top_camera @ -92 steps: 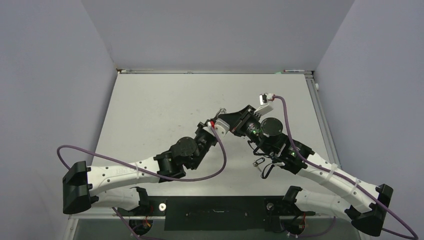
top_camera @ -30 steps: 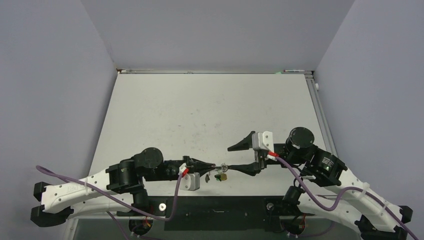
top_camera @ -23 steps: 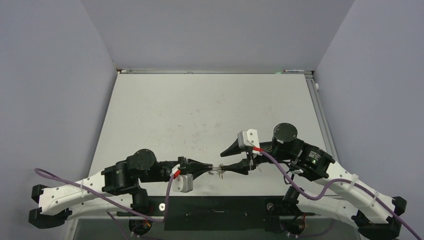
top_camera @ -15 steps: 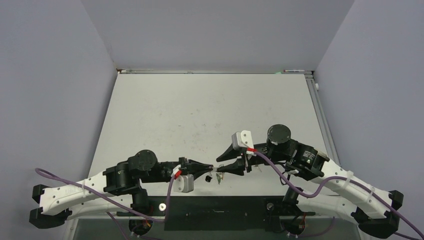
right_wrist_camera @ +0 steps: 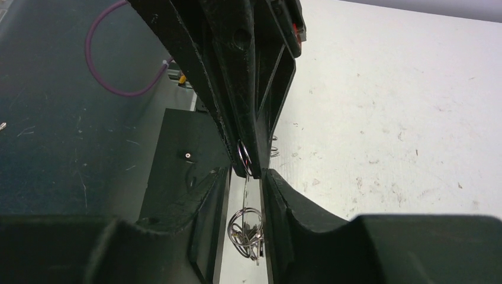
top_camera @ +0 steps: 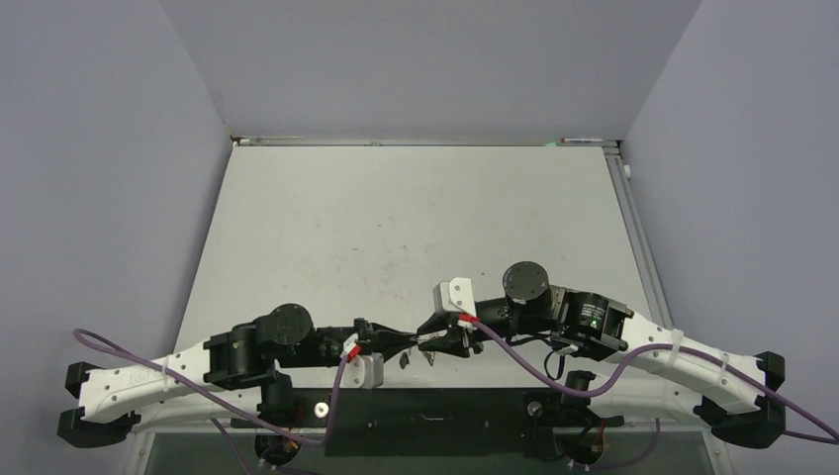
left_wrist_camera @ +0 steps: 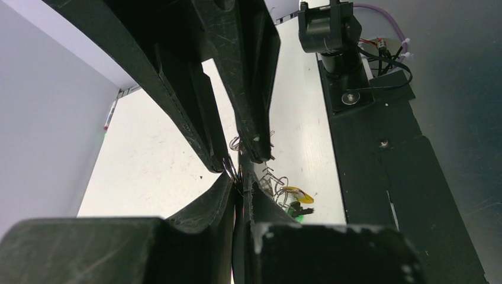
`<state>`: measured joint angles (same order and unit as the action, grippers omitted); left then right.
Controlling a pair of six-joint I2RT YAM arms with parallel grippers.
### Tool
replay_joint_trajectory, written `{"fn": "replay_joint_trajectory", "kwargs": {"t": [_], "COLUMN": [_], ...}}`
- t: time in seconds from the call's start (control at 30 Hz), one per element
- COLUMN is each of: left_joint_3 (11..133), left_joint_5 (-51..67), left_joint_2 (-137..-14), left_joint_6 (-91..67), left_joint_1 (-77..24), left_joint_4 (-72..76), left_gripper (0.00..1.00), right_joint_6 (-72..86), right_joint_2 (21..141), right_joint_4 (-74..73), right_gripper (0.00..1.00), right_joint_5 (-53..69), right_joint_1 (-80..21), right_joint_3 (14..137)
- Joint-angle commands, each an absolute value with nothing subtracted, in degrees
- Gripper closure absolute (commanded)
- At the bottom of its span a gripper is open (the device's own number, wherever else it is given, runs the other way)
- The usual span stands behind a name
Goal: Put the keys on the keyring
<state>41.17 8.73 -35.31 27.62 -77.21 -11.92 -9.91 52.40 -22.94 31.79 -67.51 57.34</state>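
My left gripper (top_camera: 412,342) is shut on the thin grey keyring (left_wrist_camera: 232,167), held edge-on at its fingertips high above the table's near edge. The keyring also shows in the right wrist view (right_wrist_camera: 245,192) as a thin vertical wire. A bunch of keys (right_wrist_camera: 247,232) on small rings hangs from it; yellow and green tags (left_wrist_camera: 294,195) show in the left wrist view. My right gripper (top_camera: 429,338) meets the left tip to tip. Its jaws stand narrowly apart, one on each side of the keyring and the left fingertips (right_wrist_camera: 248,165). I see no contact.
The black base plate (top_camera: 425,406) with bolts lies just in front of the grippers at the near edge. Purple cables (top_camera: 514,346) loop off both wrists. The white table (top_camera: 396,218) stretches away behind, with grey walls on three sides.
Both arms came from mid-table to the near edge. In the last second my right gripper moved left onto the left gripper's tip, and its wide-open jaws narrowed around the keyring.
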Motion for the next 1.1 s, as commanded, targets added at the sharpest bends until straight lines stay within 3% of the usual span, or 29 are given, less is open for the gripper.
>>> {"fn": "replay_joint_trajectory", "kwargs": {"t": [0.0, 0.13, 0.27, 0.4, 0.57, 0.7, 0.73, 0.87, 1.07], "left_joint_3": [42.3, 42.2, 42.2, 42.2, 42.1, 42.0, 41.8, 41.1, 40.9], "left_joint_5": [7.1, 6.3, 6.2, 6.0, 5.2, 4.0, 3.7, 1.4, -1.7], "left_joint_2": [-33.8, -33.4, -33.6, -33.9, -34.4, -34.6, -34.5, -34.2, -35.1], "left_joint_6": [29.0, 29.3, 29.5, 29.6, 29.8, 29.8, 29.9, 29.4, 28.4], "left_joint_1": [-78.4, -79.2, -79.3, -79.4, -79.4, -79.4, -79.4, -79.9, -79.9], "left_joint_4": [-4.4, -4.7, -4.7, -4.6, -4.3, -4.8, -4.9, -4.6, -4.7], "left_gripper": [1.0, 1.0, 1.0, 1.0, 1.0, 1.0, 0.98, 0.75, 0.66], "right_joint_6": [-11.2, -11.5, -11.7, -11.6, -11.4, -12.9, -13.4, -14.5, -15.5], "right_joint_2": [52.8, 53.1, 53.5, 53.5, 54.2, 53.8, 53.4, 51.5, 50.2], "right_joint_4": [-23.4, -25.5, -26.0, -25.0, -24.6, -24.3, -24.1, -22.5, -21.9], "right_gripper": [0.7, 0.65, 0.67, 0.74, 0.93, 0.95, 0.95, 0.95, 0.95], "right_joint_5": [27.2, 25.0, 24.2, 24.5, 24.7, 20.4, 19.2, 16.2, 13.7], "right_joint_1": [-68.5, -68.7, -69.0, -69.2, -69.9, -70.5, -70.6, -70.8, -71.1], "right_joint_3": [59.9, 60.5, 60.9, 60.9, 61.7, 62.3, 62.1, 60.9, 60.6]}}
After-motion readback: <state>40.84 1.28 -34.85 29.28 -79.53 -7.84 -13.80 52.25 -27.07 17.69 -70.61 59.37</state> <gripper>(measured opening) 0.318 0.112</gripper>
